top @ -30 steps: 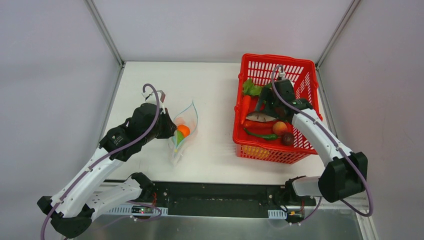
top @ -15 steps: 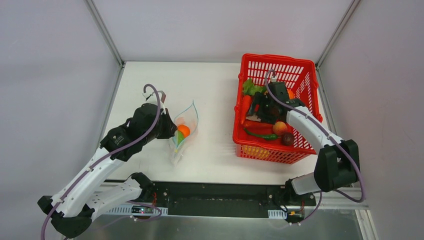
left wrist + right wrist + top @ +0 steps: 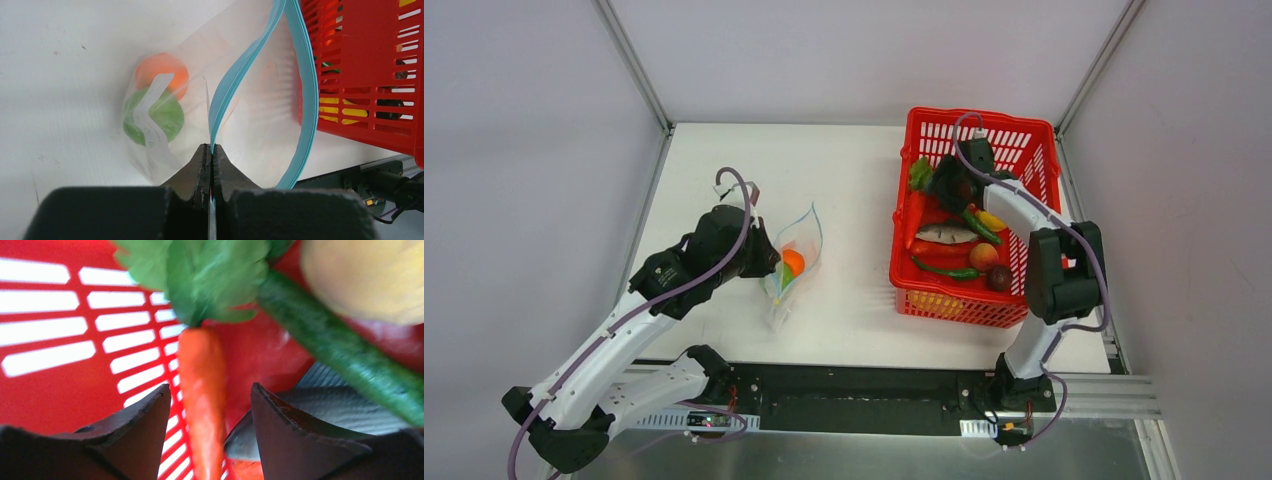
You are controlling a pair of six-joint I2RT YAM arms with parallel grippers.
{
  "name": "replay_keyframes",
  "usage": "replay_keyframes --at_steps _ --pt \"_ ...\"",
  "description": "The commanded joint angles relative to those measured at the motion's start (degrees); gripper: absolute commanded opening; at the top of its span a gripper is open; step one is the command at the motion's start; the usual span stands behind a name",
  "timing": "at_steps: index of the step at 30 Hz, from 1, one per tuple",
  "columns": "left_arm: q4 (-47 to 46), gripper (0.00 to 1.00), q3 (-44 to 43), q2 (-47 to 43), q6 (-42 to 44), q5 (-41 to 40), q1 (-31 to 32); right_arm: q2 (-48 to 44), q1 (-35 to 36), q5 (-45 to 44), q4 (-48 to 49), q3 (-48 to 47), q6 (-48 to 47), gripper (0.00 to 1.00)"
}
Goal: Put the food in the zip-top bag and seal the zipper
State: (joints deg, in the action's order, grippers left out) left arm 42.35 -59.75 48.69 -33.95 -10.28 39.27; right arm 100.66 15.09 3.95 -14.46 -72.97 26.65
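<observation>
Since a second ago the right arm has drawn its right fingers (image 3: pixel 940 186) off the middle of the red mesh basket (image 3: pixel 969 308) toward its far left corner. The toy fish (image 3: pixel 946 234) they were covering now lies in plain sight, and the elbow has folded in over the basket's right wall. Those fingers stand wide apart with nothing gripped, one on either side of the carrot (image 3: pixel 200 370); whether they touch it I cannot tell. Its leafy green top (image 3: pixel 200 275) is just ahead and a long green cucumber (image 3: pixel 340 345) slants off beside it. The left arm has barely stirred: its left fingers (image 3: pixel 769 263) are pressed fully together on the near lip of the zipper (image 3: pixel 235 75), holding the mouth of the zip-top bag (image 3: pixel 796 240) open in a leaf shape, with the other lip bowing out toward the basket. Inside the bag an orange ball (image 3: pixel 161 72) and a green ball (image 3: pixel 155 112) sit touching, behind the white label (image 3: pixel 146 116). The bag rests on the white table (image 3: pixel 844 170) left of centre, well apart from the basket, with a band of table between them and more table running to the far edge. The basket sits close to the table's right edge, its near wall near the table's near edge. A peach ball (image 3: pixel 984 256) and a dark purple ball (image 3: pixel 999 279) lie side by side in its near right part.
</observation>
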Motion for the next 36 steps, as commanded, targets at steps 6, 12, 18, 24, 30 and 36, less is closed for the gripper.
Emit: replay_keyframes --at_steps 6,12,18,24,30,36 --pt "0.4 0.00 -0.9 -0.9 -0.6 -0.8 -0.5 -3.4 -7.2 -9.6 -0.6 -4.0 -7.0 0.69" --pt "-1.2 0.00 -1.0 0.1 -0.3 1.3 -0.5 -0.2 -12.1 -13.6 -8.2 -7.7 -13.0 0.71" --pt "-0.8 0.00 -1.1 -0.1 0.5 1.5 -0.5 4.6 -12.2 -14.7 -13.7 -12.6 -17.3 0.76" --pt "-1.0 0.00 -0.8 -0.6 0.7 1.3 -0.5 9.7 -12.3 -11.6 -8.4 -12.4 -18.5 0.80" --pt "-1.5 0.00 -0.4 0.0 0.6 2.8 -0.5 10.0 -12.3 -6.6 2.1 -8.9 -15.8 0.80" --pt "-2.2 0.00 0.8 -0.6 0.0 2.7 -0.5 9.3 -12.2 1.7 5.1 -6.1 -15.9 0.81"
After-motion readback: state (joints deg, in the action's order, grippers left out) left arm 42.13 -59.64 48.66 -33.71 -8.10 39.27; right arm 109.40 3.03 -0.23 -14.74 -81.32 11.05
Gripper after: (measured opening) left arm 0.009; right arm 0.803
